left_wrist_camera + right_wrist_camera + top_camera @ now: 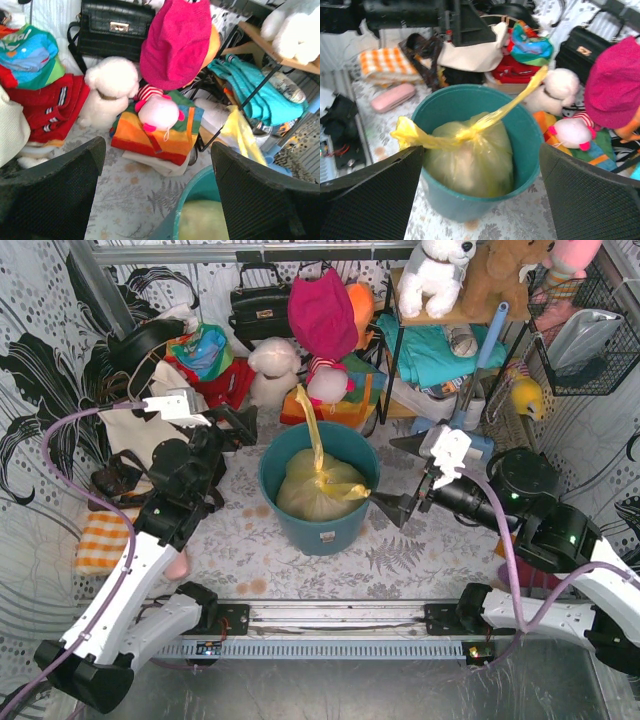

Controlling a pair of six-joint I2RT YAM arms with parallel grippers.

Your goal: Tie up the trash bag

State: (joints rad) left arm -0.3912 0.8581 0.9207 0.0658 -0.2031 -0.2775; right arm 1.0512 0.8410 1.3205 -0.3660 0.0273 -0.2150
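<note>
Right, both arms are clear of the trash bag (pixel 318 498). The left gripper (pixel 243 430) sits off the back-left side of the teal bin (pixel 322 537). Its forearm angles up and inward from the base, and the jaws are wide apart with nothing between them. Its wrist view looks past the bin rim at a white soft toy (pixel 111 82) and a folded striped cloth (pixel 150 137). The right gripper (pixel 402 478) is just beside the bin's right rim, wrist pointed left at the bin, jaws spread wide and empty. The lower finger is close to the rim; can't tell if it touches. The trash bag sits inside the teal bin, neck knotted on top. One yellow tail stretches up past the back rim, the other lies toward the right rim.
</note>
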